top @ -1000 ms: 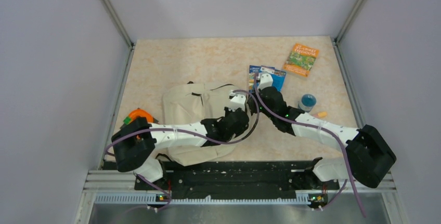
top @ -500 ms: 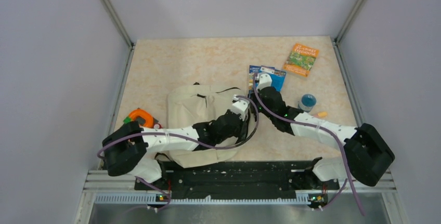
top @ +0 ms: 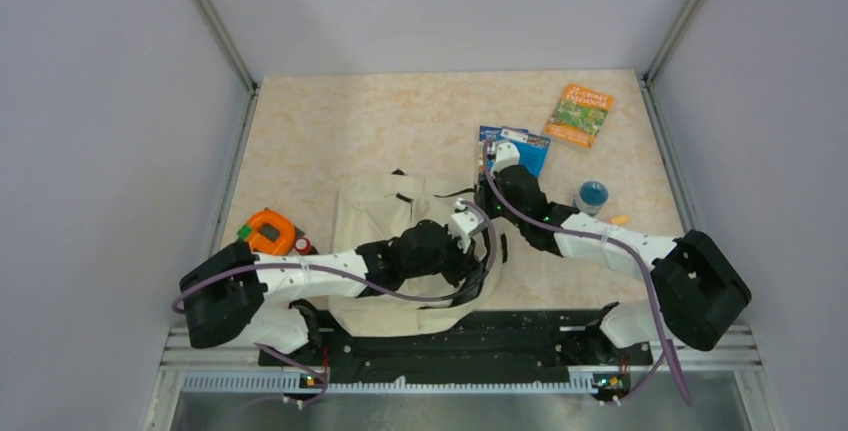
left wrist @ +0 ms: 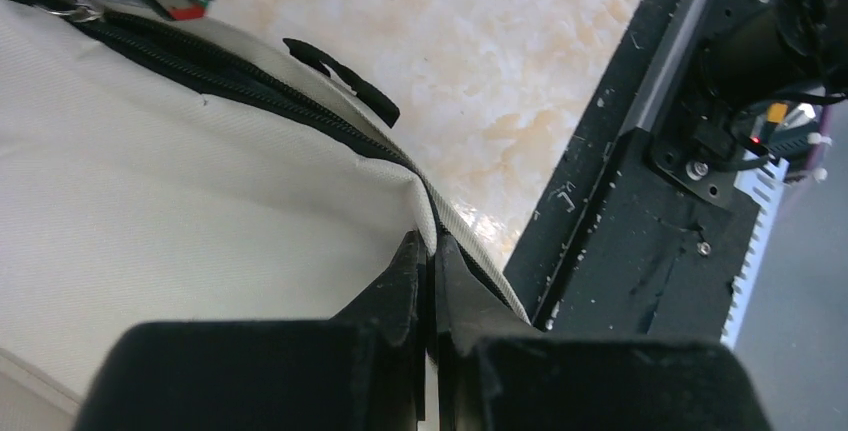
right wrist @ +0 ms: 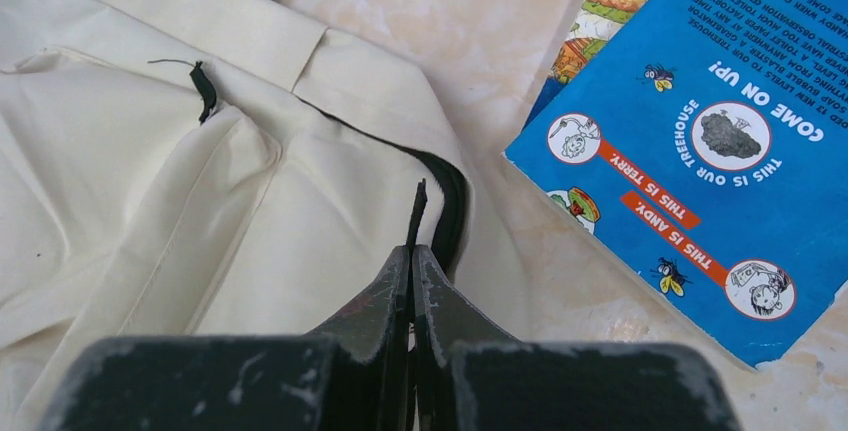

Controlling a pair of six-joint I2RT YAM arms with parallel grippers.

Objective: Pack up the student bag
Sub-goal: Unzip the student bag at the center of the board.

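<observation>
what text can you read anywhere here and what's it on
"COME ON UP!": blue book, back cover, upside down
"THIS IS OUR TREEHOUSE": same cover, round a picture
"THIS IS TERRY": same cover, orange band
"THIS IS ANDY": same cover, orange band
small dark print on that cover: too small to read
title on the green and orange book: blurred, but "TREEHOUSE" can be read

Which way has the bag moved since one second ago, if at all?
Yes. The bag slid right and toward the black rail, away from the orange tape measure.
</observation>
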